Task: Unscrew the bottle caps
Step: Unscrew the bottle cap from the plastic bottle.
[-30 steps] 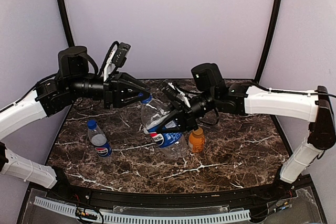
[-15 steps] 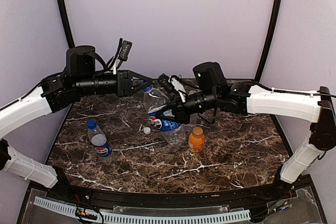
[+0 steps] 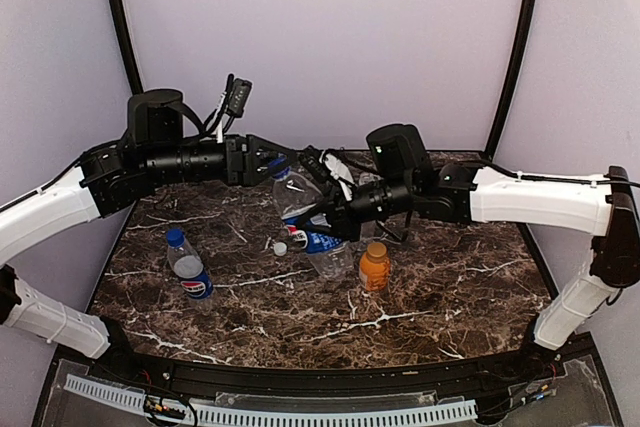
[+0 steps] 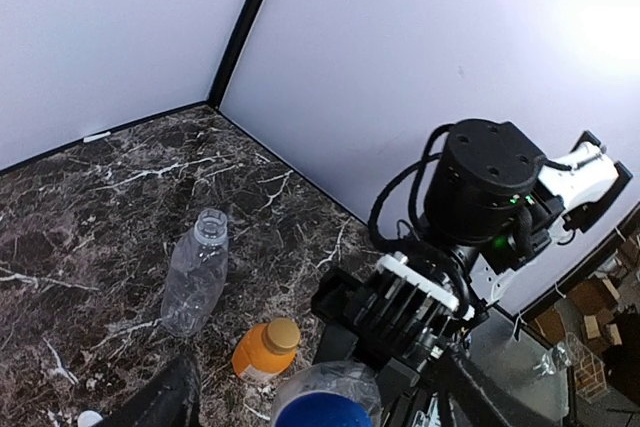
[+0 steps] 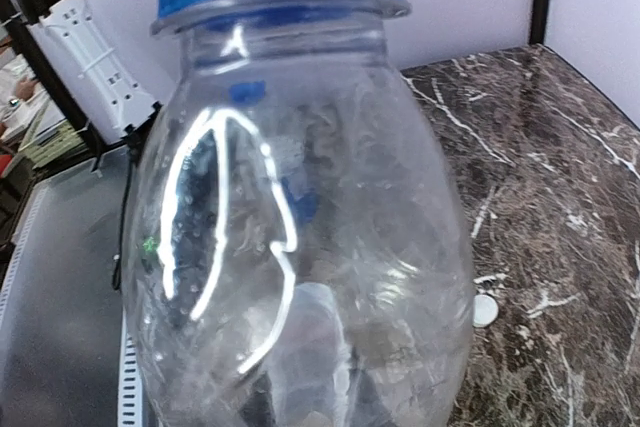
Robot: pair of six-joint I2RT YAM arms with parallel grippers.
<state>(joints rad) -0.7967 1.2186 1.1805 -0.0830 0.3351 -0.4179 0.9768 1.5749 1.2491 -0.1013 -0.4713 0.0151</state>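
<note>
Diagonally, the Pepsi bottle (image 3: 297, 197) points its blue cap (image 4: 325, 413) up-left between spread left fingers (image 4: 150, 402); right fingers (image 3: 345, 217) clamp its body.

I have the big blue-labelled bottle (image 3: 300, 215) up off the table (image 3: 450, 297), clear-bodied and tilted, with its neck pointing up and to the left. Its blue cap (image 3: 281, 169) sits on the neck. Behind it the clear unlabelled bottle (image 4: 195, 277) stands upright with its mouth open. The white cap (image 3: 280, 248) rests loose on the marble close by. Just to the right, the short orange bottle (image 3: 374, 269) stands upright with its orange cap (image 3: 377, 248) on. Well off to the left, the small blue-labelled bottle (image 3: 190, 269) stands with the other blue cap (image 3: 175, 236) in place.
</note>
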